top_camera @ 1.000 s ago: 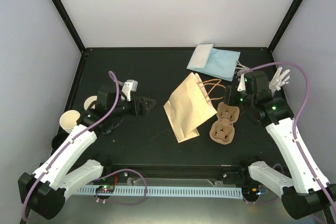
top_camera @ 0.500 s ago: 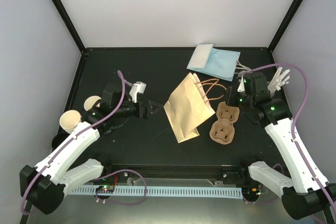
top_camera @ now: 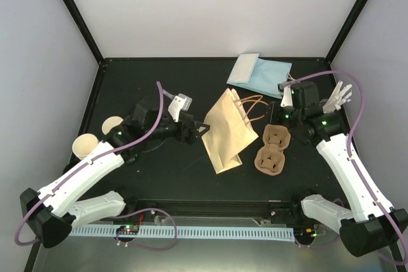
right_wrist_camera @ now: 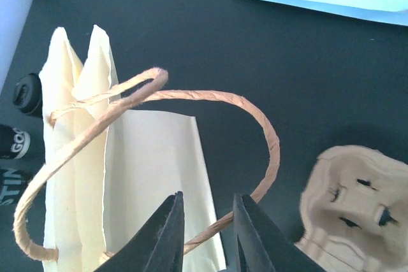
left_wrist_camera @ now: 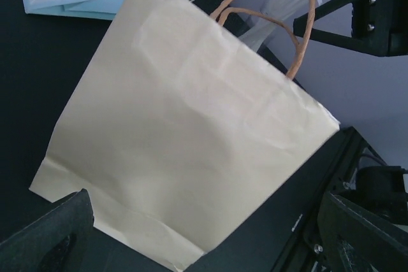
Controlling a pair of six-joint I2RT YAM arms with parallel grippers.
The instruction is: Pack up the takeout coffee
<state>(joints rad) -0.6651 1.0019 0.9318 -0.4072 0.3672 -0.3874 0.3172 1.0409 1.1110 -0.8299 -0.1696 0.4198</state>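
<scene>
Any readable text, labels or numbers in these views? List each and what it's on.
"GO": white letters, cut off by the frame edge, on a black part at the left of the right wrist view.
"STIN": white, also cut off, just below it.
Paper bag, blue bags, cup carrier: no print visible.

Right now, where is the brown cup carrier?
In the top view, the cup carrier lies right of centre on the table, just right of the tan paper bag and closer to the near edge than the blue bags.
</scene>
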